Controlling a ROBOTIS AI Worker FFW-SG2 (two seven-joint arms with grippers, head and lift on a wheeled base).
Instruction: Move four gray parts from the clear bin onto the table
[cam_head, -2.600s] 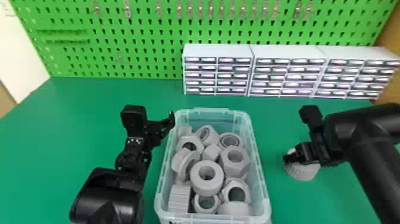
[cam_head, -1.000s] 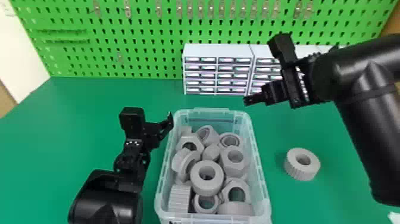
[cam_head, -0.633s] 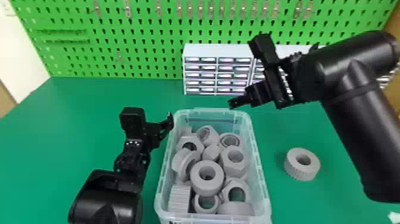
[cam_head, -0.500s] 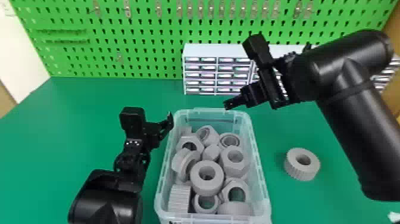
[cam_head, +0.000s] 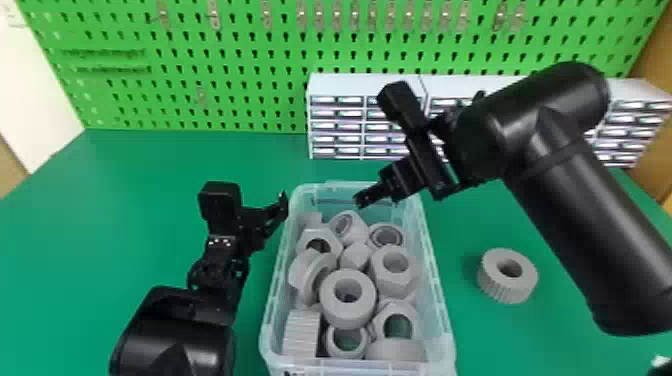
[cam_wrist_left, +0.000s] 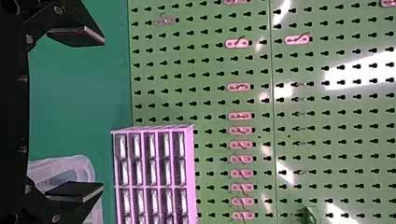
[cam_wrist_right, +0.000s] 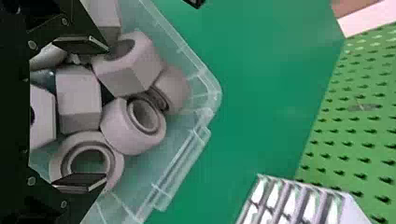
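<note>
Your coming pick turns on how the tilted ring (cam_head: 356, 231) lies from your right gripper (cam_wrist_right: 106, 112): in the head view it sits just on the robot's side of the fingertips and a touch to their left, in the far part of the clear bin (cam_head: 440, 305). In the right wrist view you see the two right fingers wide apart with nothing between the pads, and the ring ahead of them, nearer the middle of the gap than either finger. Its bore leans toward the bin's far left corner, so you would probably do best to turn the fingers to close across its outer wall (the hex nut (cam_wrist_right: 135, 70) leaning against it could get in the way of one finger). How much height you have over it, you can't tell from here.

Your left gripper (cam_wrist_left: 102, 114) is parked beside the bin's left wall, fingers spread and empty, so the right looks the better placed. One gray ring (cam_head: 507, 287) lies on the table (cam_head: 500, 345) to the bin's right, which by that count leaves you three to bring out
</note>
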